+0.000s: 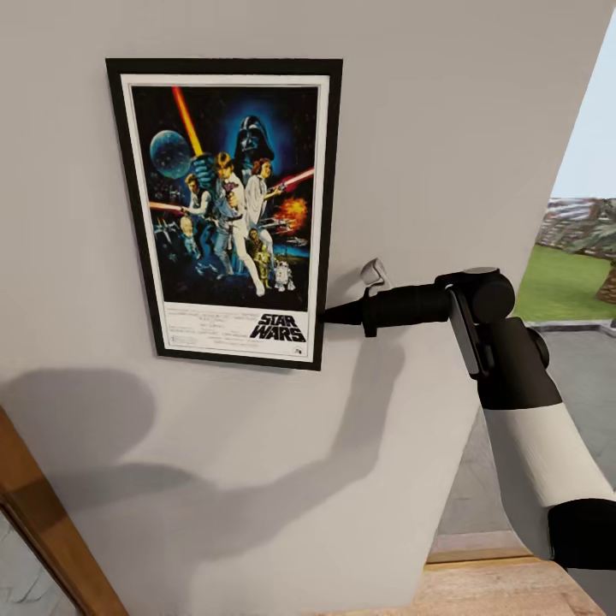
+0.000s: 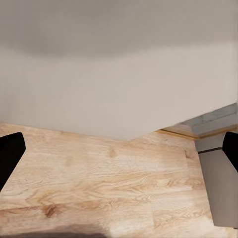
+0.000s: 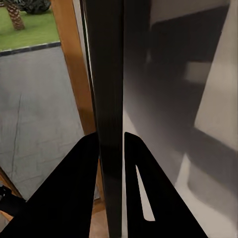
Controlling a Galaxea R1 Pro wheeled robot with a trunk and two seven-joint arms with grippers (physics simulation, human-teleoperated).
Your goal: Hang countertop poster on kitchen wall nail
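The right claw (image 1: 329, 315) pinches the lower right edge of the black-framed Star Wars poster (image 1: 229, 205), flat against the light-grey wall (image 1: 445, 128), while the left claw (image 2: 119, 153) gapes wide.

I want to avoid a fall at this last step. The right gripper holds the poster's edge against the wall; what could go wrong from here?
1. No nail is visible, so whether the poster hangs on one cannot be told. If the right gripper opens, it may drop.
2. The fingers pinch the thin frame edge only. A small twist could tilt the poster, which already looks slightly slanted on the wall.
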